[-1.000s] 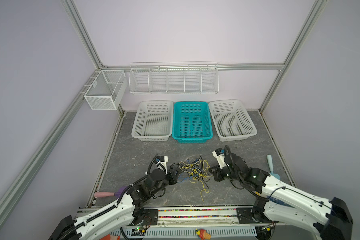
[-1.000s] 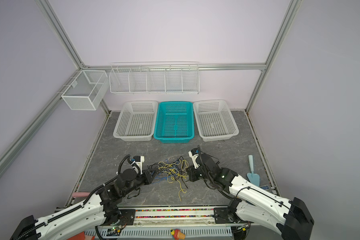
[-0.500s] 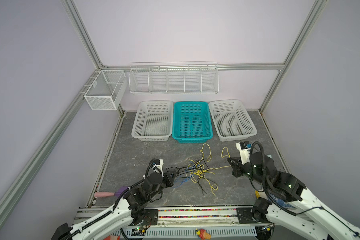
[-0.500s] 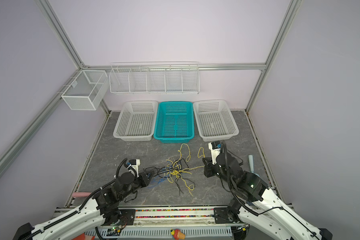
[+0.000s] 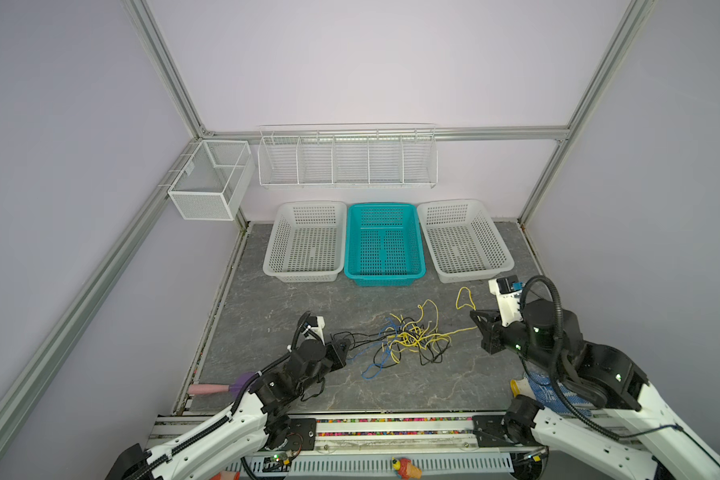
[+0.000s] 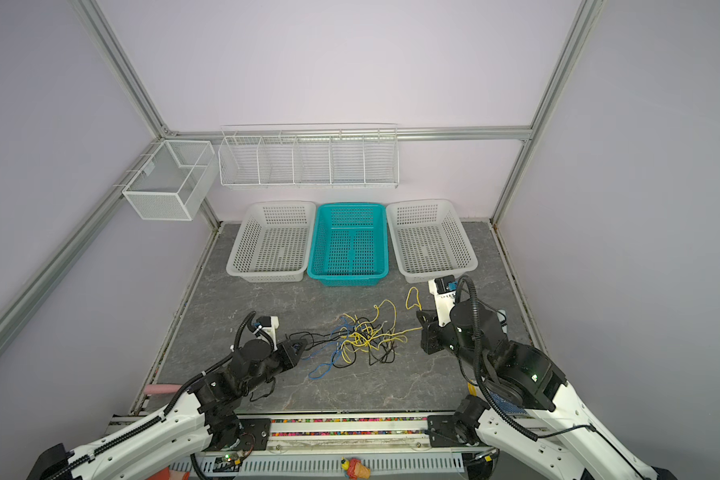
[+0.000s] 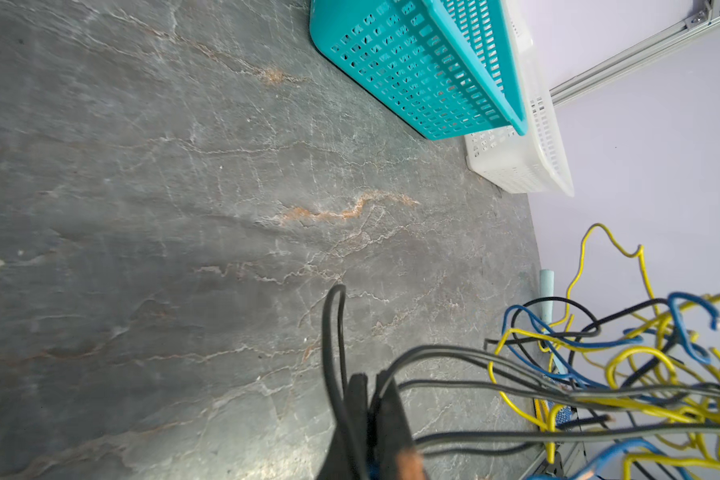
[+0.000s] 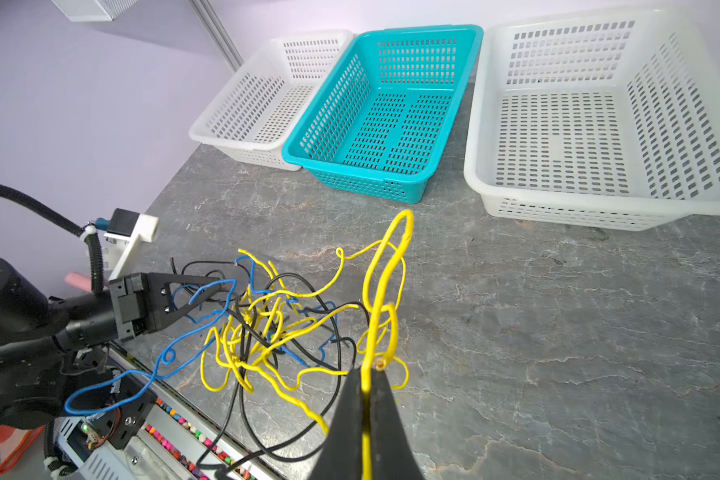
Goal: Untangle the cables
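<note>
The cables (image 5: 408,338) (image 6: 362,338) lie as a loose knot of thin yellow, black and blue wires on the grey floor between my two arms. My left gripper (image 5: 344,347) (image 6: 298,347) sits at the knot's left edge. In the left wrist view it (image 7: 371,386) is shut on black cables that run off into the knot (image 7: 599,365). My right gripper (image 5: 476,320) (image 6: 422,320) is to the right of the knot. The right wrist view shows this gripper (image 8: 366,374) shut on a yellow cable (image 8: 385,270) that loops up above its tips.
Three baskets stand in a row at the back: white (image 5: 312,203), teal (image 5: 381,204), white (image 5: 449,202). A wire rack (image 5: 348,158) and a mesh box (image 5: 211,178) hang on the walls. A pink-handled tool (image 5: 217,388) lies at the front left.
My right gripper has pulled away to the right with the yellow cable. My left gripper has drawn back to the left with black cables. The knot has stretched wider.
</note>
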